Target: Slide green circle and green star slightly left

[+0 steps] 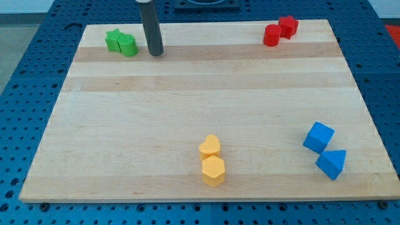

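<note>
Far left of the worktop (187, 94): the green star (113, 40) and the green circle (127, 45) are seen touching, star on the left, circle on the right, both near the far edge. Both are judged small, rigid and light, likely to slide easily on the smooth wood; no grasp is possible, so contact is best made on the circle's right face, letting it carry the star along. An off-centre push could split the pair.

Just right of the circle, apart from it, my tip (155, 54) is placed on the board. No fingers are fitted; nothing is held.

The rod's upper part is cut off at the frame's top. The star's outline is partly masked by the circle.
</note>
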Robot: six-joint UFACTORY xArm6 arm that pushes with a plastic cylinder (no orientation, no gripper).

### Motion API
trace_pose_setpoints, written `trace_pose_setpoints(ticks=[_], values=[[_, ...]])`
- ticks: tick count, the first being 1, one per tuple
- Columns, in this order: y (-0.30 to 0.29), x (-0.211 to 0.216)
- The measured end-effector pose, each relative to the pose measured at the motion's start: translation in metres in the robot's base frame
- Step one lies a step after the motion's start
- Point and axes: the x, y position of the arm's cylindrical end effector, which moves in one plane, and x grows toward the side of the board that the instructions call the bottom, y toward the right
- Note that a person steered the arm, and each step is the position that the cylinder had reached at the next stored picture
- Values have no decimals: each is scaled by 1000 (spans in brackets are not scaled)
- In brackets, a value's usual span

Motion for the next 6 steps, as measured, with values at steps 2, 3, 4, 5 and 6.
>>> trace_pose_setpoints(ticks=[2, 3, 4, 5, 6], values=[[-5, -3], [-14, -5], [-26, -7], [-32, -7], [-37, -7]])
